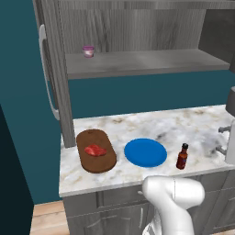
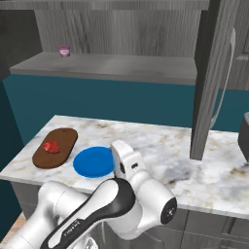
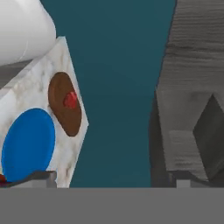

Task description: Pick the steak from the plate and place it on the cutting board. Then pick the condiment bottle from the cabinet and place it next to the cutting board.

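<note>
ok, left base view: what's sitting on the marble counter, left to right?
Dark brown wooden oblong cutting board with the small red raw steak lying on it → round bright blue plate, bare → slim dark red-brown condiment bottle with a black cap, standing upright on the counter.

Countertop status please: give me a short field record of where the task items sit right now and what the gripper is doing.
steak: lying on the cutting board
plate: bare, on the counter beside the board
condiment bottle: upright on the counter, on the plate's far side from the board
pink-lidded cup: on the cabinet shelf
gripper: open, holding nothing
</note>
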You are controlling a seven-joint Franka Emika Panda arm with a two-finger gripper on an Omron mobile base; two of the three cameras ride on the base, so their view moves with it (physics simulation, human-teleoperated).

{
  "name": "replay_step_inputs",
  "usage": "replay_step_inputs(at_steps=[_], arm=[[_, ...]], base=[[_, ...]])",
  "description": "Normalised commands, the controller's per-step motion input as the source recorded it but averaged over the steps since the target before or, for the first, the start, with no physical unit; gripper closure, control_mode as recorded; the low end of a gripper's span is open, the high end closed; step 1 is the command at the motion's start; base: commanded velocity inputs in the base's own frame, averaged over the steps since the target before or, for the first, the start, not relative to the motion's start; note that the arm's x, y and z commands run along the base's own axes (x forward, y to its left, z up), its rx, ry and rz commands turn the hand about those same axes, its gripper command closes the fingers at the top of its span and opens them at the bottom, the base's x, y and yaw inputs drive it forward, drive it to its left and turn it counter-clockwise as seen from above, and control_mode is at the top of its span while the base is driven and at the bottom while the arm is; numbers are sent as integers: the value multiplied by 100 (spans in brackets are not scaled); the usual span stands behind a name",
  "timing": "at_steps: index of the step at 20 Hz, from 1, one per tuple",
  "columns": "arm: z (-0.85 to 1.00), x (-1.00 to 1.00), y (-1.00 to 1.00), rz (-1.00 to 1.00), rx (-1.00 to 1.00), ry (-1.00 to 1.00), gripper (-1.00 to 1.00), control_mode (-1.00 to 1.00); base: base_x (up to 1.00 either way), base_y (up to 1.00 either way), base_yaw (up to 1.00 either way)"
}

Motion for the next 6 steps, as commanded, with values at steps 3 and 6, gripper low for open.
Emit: replay_step_inputs(at_steps=[3,6], arm=[[27,-16,-7,-4,-28,-18,-100,-100],[21,-17,-6,-3,-28,-19,-100,-100]], base=[[0,0,0],[0,0,0]])
